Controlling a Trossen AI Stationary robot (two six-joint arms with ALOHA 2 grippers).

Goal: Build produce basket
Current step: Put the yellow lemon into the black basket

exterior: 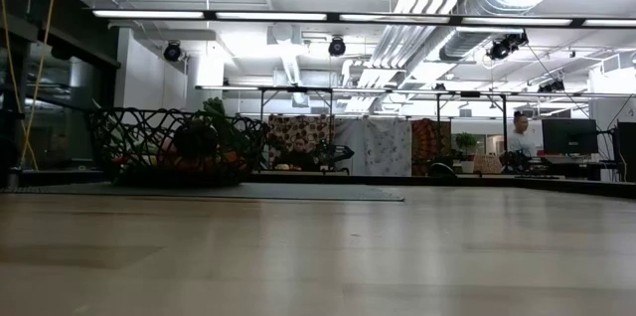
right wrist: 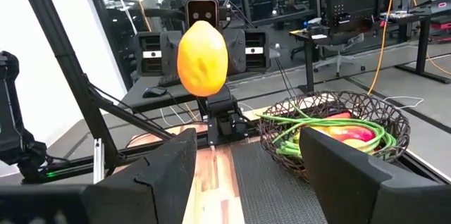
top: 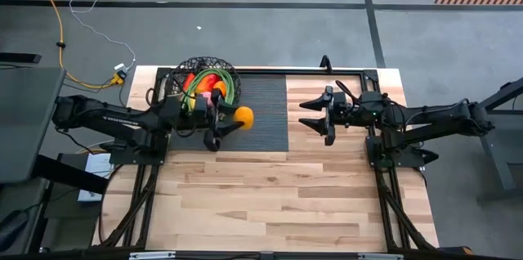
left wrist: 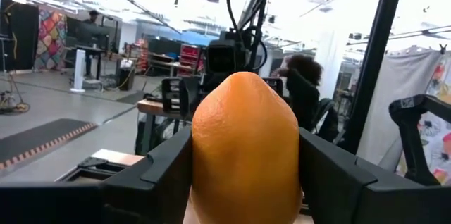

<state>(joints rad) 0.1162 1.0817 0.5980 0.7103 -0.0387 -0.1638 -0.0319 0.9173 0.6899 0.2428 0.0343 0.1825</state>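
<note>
The black wire-mesh basket (top: 209, 78) stands on a dark mat at the table's far left. It holds long green stalks, a red pepper and yellow and red fruit, seen best in the right wrist view (right wrist: 340, 131). It also shows in the low view (exterior: 179, 143). My left gripper (top: 230, 119) is just to the near right of the basket, high above the table, shut on an orange fruit (top: 243, 118). My right gripper (top: 320, 118) is open and empty over bare wood just right of the mat, facing the left one. My left gripper pinches the orange fruit by its two opposite sides (left wrist: 201, 160) between its two fingers (left wrist: 165, 175). The fingers lie level and point toward the table's right edge. The fruit is lifted clear of the table and stands with its long axis upright (right wrist: 203, 56).
The dark ribbed mat (top: 265, 113) covers the table's far middle. Bare wooden tabletop (top: 278, 203) fills the near half. Black frame rails (top: 343, 69) run along the table's edges. A person shows in the room beyond the table (exterior: 519, 132).
</note>
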